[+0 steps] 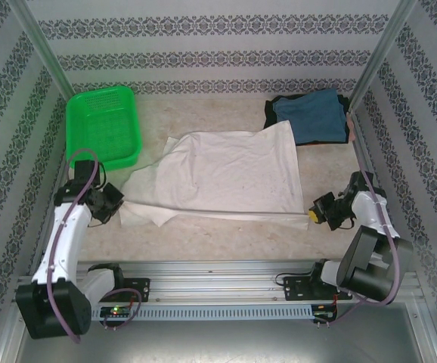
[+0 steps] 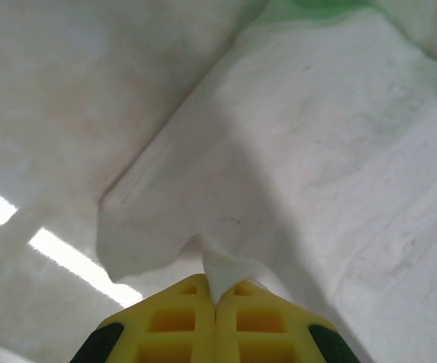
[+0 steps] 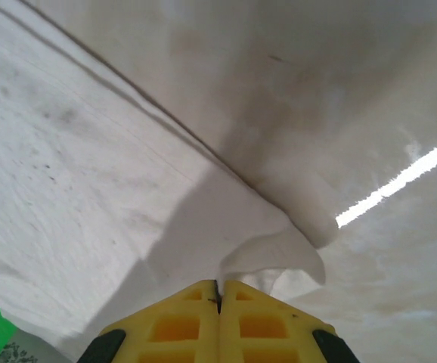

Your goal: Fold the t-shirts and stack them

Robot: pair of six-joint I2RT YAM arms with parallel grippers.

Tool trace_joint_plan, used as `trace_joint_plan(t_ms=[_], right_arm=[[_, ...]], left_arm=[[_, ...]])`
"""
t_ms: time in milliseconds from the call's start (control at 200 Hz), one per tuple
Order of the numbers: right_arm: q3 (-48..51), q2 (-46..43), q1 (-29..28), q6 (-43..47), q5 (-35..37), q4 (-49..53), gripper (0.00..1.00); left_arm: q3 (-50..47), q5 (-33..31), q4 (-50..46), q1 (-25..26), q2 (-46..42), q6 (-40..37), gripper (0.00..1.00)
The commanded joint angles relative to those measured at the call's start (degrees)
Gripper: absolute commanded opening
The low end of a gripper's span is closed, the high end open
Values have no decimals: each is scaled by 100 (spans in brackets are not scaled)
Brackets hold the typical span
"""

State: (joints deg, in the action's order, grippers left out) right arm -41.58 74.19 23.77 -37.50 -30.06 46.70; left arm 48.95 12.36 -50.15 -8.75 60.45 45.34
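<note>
Between each arm's jaws, a white t-shirt (image 1: 226,170) corner lies hidden.

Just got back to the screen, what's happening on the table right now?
Both arms have hold of the white t-shirt, which is spread out mid-table. The left claw is shut on a pinch of its near left edge, and the right claw on its near right corner. A teal-blue shirt lies on a black shirt at the far right. The green basket sits at the far left.
</note>
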Motion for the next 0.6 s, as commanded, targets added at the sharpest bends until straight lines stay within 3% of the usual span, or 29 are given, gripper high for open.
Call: trace_joint_plan(t_ms=[0,600], right_arm=[[-298,230,-79,91,9,-223,0],[-1284,1522,-495,584,107,-276,3]], left_arm=[[254,52,521,66,297,-538,0],[1045,93,753,128,1565,-1334,0]])
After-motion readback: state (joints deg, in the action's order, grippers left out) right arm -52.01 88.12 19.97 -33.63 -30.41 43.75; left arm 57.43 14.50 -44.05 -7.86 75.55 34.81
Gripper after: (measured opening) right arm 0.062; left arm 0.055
